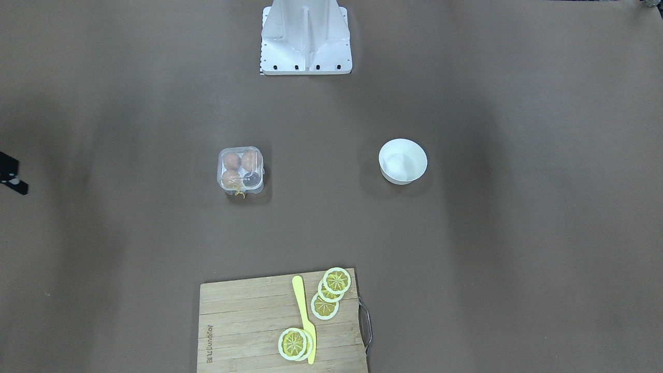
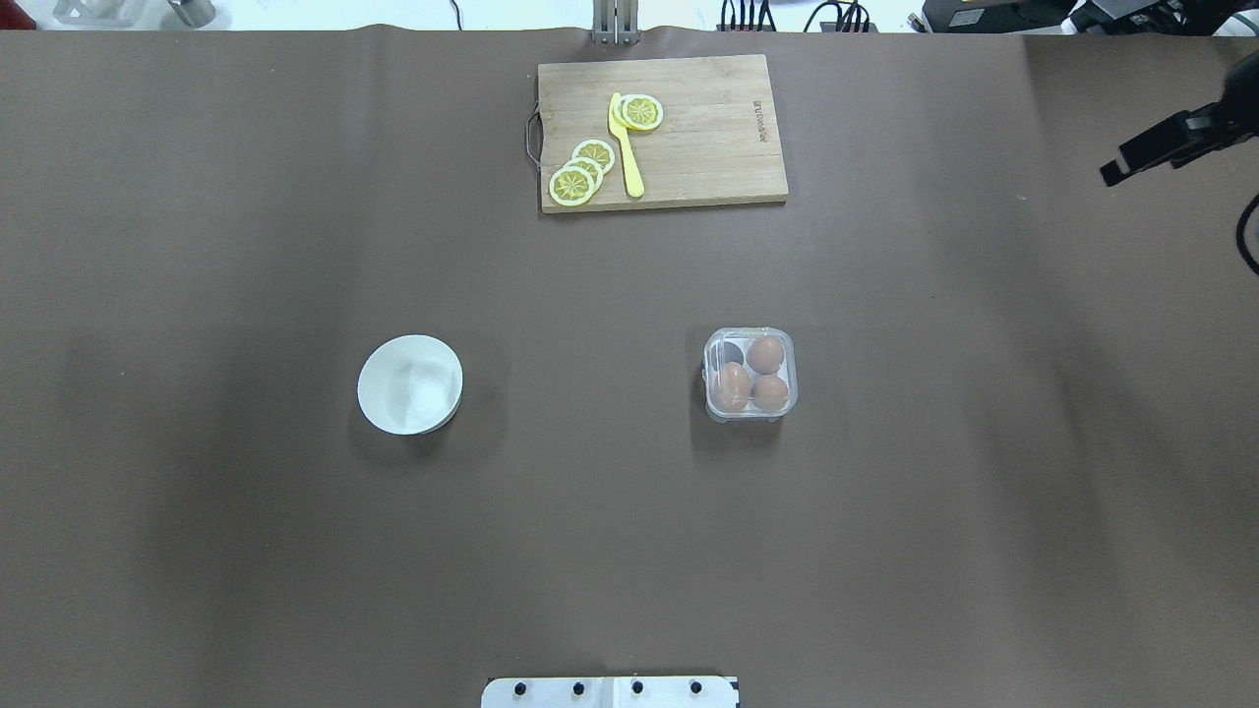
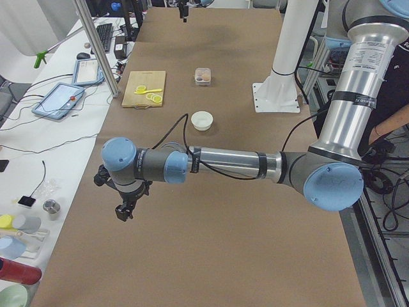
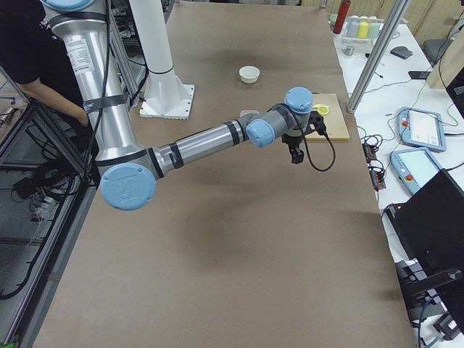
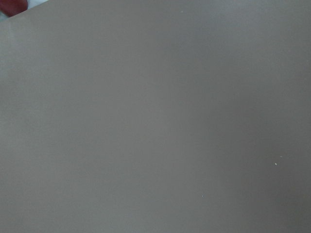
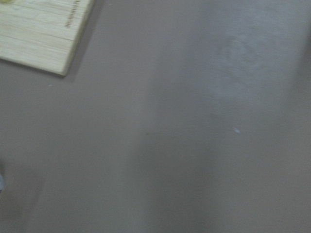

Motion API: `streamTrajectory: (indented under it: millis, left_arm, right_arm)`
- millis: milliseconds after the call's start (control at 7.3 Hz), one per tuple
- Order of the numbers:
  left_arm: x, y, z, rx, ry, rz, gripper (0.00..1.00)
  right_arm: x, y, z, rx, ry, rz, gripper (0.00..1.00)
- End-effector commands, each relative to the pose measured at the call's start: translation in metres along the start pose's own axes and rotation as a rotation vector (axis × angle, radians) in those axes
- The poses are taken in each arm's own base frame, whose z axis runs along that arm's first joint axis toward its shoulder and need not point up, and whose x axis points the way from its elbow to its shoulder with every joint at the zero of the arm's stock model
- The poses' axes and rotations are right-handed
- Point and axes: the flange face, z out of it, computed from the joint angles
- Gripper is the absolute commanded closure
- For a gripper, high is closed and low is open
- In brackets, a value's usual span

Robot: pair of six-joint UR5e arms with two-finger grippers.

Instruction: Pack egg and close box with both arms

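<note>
Centrally, the clear egg carton (image 2: 749, 375) holds three brown eggs (image 2: 767, 354); whether the left tool (image 3: 121, 214) and right tool (image 4: 293, 155) are spread cannot be told.

On my tabletop (image 2: 885, 541): box (image 2: 750, 375) right of centre, three eggs (image 2: 768, 354) in its cells. Bowl (image 2: 409, 384) well apart on my left, level with the box. Cutting board (image 2: 708, 147) at the far edge, centred, with lemon slices (image 2: 571, 185) and knife (image 2: 624, 147) lying on it.
</note>
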Motion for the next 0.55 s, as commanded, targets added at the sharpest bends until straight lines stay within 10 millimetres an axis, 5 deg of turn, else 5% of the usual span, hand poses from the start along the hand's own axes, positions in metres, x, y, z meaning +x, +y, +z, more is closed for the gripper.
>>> streamTrajectory:
  millis: [0,411]
  left_arm:
    - [-0.015,0.02,-0.005,0.006,-0.007,-0.082,0.02]
    - [-0.03,0.044,-0.001,0.011,-0.011,-0.191,0.02]
  right_arm:
    - [0.045,0.012,-0.015,0.043,0.156,0.058,0.0]
    - [0.086,0.041,-0.001,-0.003,0.195,0.134,0.0]
